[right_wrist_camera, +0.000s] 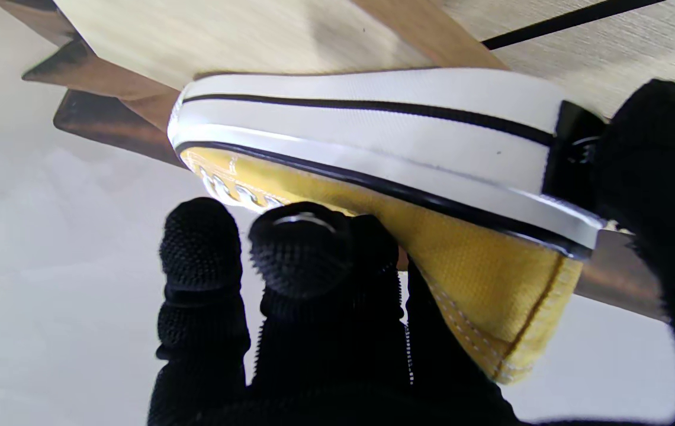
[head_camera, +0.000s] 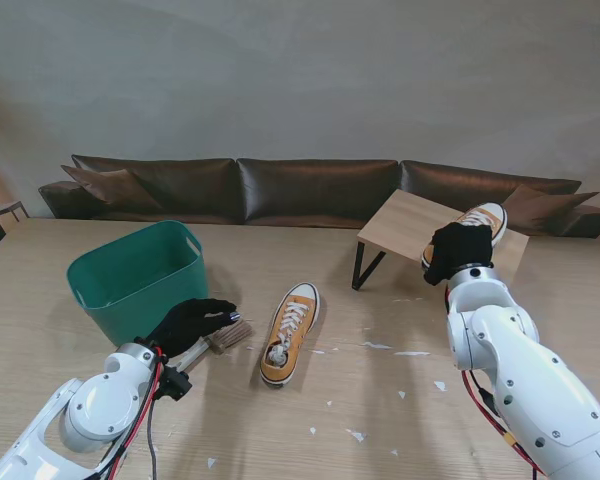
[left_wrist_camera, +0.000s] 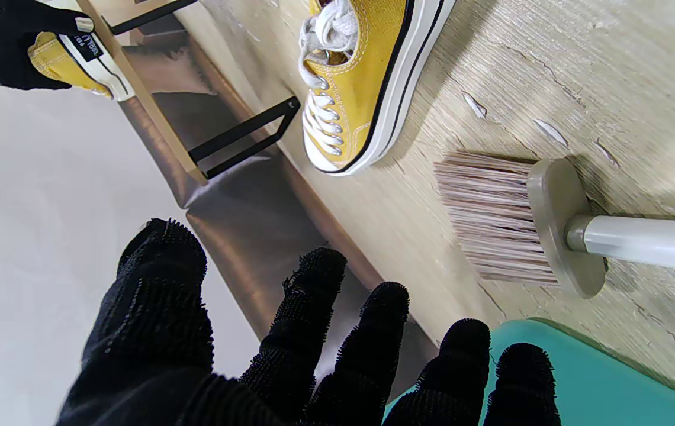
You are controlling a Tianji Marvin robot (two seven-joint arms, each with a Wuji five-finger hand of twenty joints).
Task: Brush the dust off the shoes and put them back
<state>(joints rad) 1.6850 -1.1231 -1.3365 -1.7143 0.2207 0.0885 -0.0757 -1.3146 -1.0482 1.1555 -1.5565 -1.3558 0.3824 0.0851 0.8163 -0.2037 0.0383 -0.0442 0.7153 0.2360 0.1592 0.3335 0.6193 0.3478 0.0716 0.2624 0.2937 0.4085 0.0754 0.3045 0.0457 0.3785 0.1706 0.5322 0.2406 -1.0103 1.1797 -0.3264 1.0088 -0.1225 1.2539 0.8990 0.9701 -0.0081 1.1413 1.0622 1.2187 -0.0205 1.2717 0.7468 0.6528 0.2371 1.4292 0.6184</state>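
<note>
One yellow sneaker [head_camera: 290,332] [left_wrist_camera: 361,77] lies on the table, toe pointing away from me. The second yellow sneaker [head_camera: 483,217] [right_wrist_camera: 385,154] is at the small wooden rack [head_camera: 405,225] [right_wrist_camera: 195,35], its white sole turned toward the rack top. My right hand [head_camera: 460,252] [right_wrist_camera: 325,307] is shut on its heel, thumb on one side and fingers on the other. A brush [head_camera: 228,336] [left_wrist_camera: 503,219] with pale bristles and a grey handle lies on the table left of the first sneaker. My left hand [head_camera: 192,322] [left_wrist_camera: 314,355] hovers over the handle with fingers spread, holding nothing.
A green plastic basket [head_camera: 140,275] [left_wrist_camera: 580,378] stands at the left, just beyond my left hand. Small white scraps [head_camera: 410,353] dot the table between the arms. A brown sofa [head_camera: 310,190] runs along the far edge.
</note>
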